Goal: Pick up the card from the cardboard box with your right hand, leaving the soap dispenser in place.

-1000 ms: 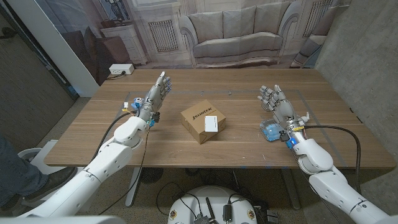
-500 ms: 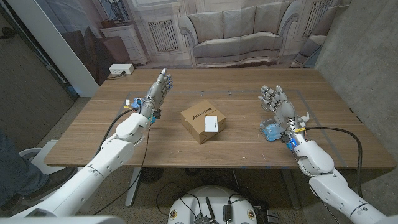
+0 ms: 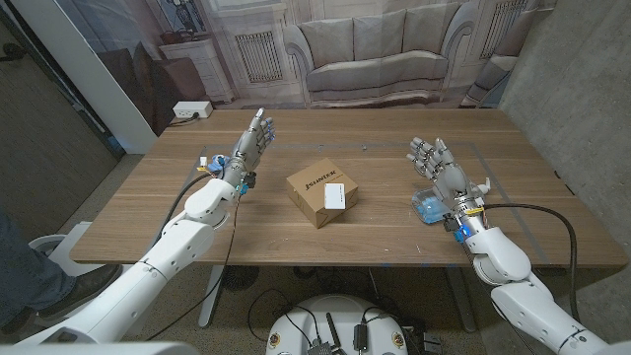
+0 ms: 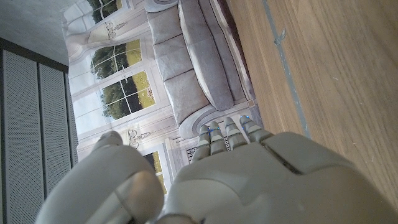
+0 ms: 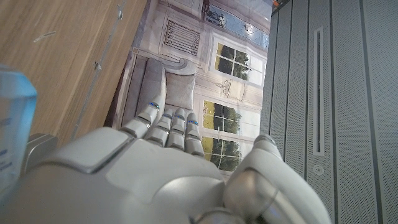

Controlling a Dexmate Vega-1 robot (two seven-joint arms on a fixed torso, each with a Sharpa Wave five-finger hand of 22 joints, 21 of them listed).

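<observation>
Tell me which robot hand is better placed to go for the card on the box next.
Right, narrowly. Both hands are raised, open and empty, on either side of the cardboard box. The card lies on the box's right part, nearer the right robot hand than the left robot hand. The soap dispenser sits right under it, so lift clear first.

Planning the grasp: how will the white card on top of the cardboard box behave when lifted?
The card looks thin and lies flat on the cardboard box, so it is probably light, hard to get fingers under, and may slide. The box looks small, so it might shift if pushed.
</observation>
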